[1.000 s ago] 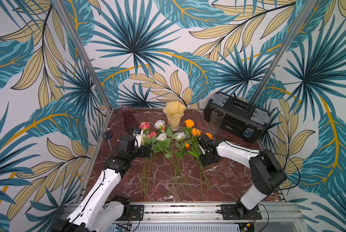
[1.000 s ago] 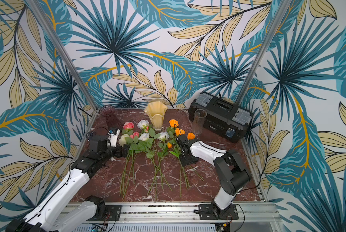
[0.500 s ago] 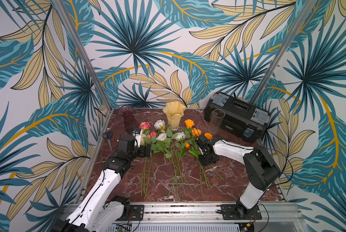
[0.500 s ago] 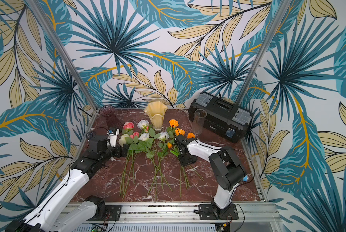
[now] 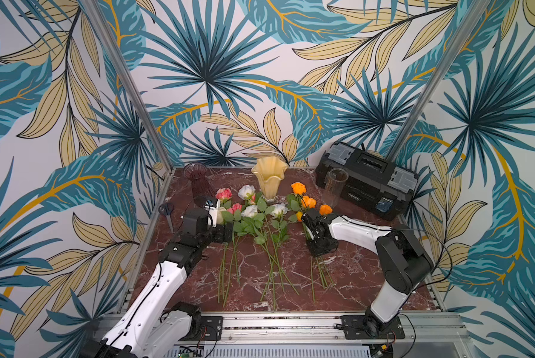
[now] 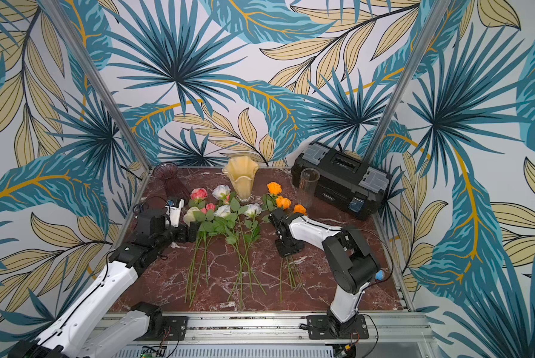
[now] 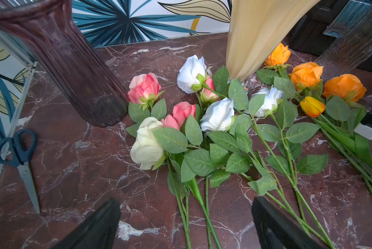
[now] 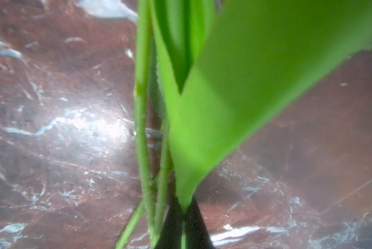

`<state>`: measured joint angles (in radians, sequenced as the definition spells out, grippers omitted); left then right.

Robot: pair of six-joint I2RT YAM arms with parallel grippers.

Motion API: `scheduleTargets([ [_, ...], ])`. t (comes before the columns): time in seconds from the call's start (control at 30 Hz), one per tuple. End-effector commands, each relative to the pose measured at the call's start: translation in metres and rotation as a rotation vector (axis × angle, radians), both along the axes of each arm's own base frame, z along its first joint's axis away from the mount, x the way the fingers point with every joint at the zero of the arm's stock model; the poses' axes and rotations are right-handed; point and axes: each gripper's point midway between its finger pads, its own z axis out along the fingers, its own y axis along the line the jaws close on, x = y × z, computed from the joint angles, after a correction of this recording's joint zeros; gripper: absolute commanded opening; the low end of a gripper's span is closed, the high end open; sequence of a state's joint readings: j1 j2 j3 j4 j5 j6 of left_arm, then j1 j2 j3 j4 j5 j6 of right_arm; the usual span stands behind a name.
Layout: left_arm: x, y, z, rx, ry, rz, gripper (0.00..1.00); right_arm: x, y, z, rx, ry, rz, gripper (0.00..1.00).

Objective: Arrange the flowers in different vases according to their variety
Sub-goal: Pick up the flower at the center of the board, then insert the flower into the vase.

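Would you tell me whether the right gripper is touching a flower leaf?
Touching. The right wrist view shows the right gripper closed on the base of a green leaf.

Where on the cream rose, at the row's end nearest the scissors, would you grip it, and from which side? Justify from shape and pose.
Probably the bare lower stem of the cream rose, below its leaves, approached straight down from above, jaws across the stem. It lies flat on the marble table, so nothing slides underneath; the head looks crushable and leaves crowd the upper stem.
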<state>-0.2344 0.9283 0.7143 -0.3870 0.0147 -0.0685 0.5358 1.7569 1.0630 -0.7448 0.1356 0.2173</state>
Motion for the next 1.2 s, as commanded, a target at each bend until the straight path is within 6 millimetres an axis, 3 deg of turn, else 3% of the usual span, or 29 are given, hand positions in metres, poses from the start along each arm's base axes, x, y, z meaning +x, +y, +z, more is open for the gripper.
scheduleTargets([
  [0.0,0.001,0.0,0.015,-0.006,-0.037,0.004,1.0,-0.008,-0.007,0.017,-0.022,-0.015,-0.003,0.0],
  [0.33,0.0,-0.002,0.016,-0.019,-0.037,-0.001,1.0,-0.016,-0.013,0.071,0.017,-0.126,-0.021,0.0],
  [0.6,-0.002,-0.005,0.017,-0.036,-0.032,-0.017,1.0,0.002,-0.015,0.16,0.107,-0.411,-0.022,0.0],
  [0.73,-0.002,-0.008,0.018,-0.048,-0.032,-0.031,1.0,0.024,-0.021,0.215,0.095,-0.62,-0.018,0.0],
  [0.93,-0.006,-0.023,0.019,-0.089,-0.026,-0.11,1.0,0.072,-0.023,0.292,0.064,-0.953,-0.021,0.0],
  [1.17,-0.014,-0.037,0.015,-0.117,0.011,-0.197,1.0,0.143,-0.04,0.343,0.156,-1.187,-0.15,0.0],
])
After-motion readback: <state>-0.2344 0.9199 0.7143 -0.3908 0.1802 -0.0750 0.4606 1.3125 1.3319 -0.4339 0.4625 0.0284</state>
